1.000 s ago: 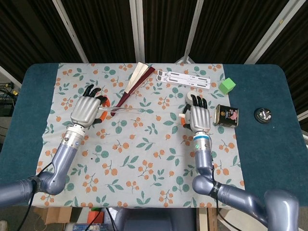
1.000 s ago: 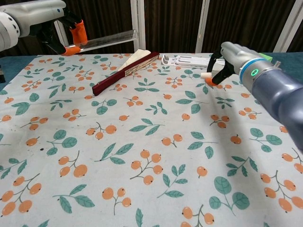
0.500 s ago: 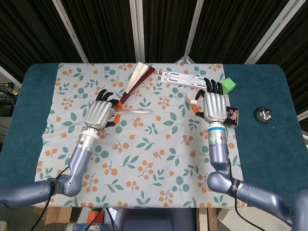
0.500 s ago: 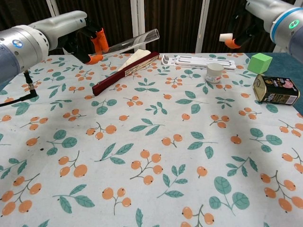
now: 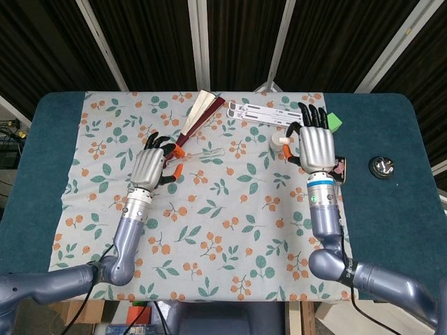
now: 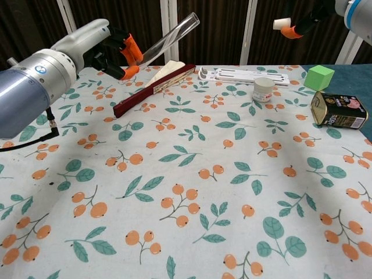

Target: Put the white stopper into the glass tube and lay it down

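Note:
My left hand (image 5: 149, 167) (image 6: 113, 52) holds the clear glass tube (image 6: 168, 38) (image 5: 202, 153) in the air over the left part of the table. The tube tilts up and to the right, its open end highest. My right hand (image 5: 314, 145) is raised over the right side and pinches the small white stopper (image 6: 281, 24) (image 5: 281, 141) between orange-tipped fingers (image 6: 293, 32). Stopper and tube are well apart, with the stopper off to the right of the tube's open end.
On the floral cloth (image 6: 192, 174) lie a dark red folded fan (image 6: 152, 88), a white flat rack (image 6: 244, 74), a small white jar (image 6: 263, 89), a green cube (image 6: 319, 77) and a tin can (image 6: 339, 110). A metal bell (image 5: 382, 167) sits far right.
My left hand has moved toward the centre and tipped the tube's open end higher. My right hand has lifted the stopper from low over the table to up high, showing the jar and can.

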Tool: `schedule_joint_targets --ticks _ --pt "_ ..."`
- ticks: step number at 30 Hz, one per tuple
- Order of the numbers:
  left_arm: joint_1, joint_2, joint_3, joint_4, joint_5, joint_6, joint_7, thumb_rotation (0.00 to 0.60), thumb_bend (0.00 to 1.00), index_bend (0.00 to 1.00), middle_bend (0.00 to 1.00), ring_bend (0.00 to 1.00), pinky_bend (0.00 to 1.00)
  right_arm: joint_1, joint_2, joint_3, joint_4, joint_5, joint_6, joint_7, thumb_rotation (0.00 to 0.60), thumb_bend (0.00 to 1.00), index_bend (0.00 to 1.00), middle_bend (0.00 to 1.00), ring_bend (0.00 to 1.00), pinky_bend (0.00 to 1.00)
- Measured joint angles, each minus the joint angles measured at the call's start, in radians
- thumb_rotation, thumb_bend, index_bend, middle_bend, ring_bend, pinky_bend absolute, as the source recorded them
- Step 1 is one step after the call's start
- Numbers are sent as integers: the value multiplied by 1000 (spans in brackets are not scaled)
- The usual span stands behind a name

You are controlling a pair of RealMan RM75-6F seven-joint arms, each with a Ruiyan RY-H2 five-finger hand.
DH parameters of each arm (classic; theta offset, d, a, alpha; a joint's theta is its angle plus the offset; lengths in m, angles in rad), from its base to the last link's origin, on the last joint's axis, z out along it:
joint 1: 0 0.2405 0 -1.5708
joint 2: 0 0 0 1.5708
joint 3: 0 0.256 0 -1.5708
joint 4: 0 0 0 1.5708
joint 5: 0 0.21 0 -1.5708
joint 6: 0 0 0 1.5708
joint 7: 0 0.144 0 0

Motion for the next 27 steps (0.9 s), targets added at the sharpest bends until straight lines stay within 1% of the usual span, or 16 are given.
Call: schedule_joint_targets --ticks 7,16,19,27 --pt "-15 -27 -24 26 11 -12 -11 600 603 599 644 170 0 -1 28 -15 -8 -29 0 21 600 475 622 111 0 0" --pt "-26 -36 -40 32 4 -21 11 600 603 599 646 170 0 14 35 -36 -20 -87 10 33 600 475 629 112 0 0" --pt "-30 -40 -47 34 -3 -23 22 600 604 599 646 170 0 20 35 -45 -14 -120 17 35 600 475 629 113 0 0" --pt "-44 -47 -63 49 -22 -33 51 600 604 599 646 170 0 41 41 -90 33 -259 40 29 600 475 629 115 0 0"
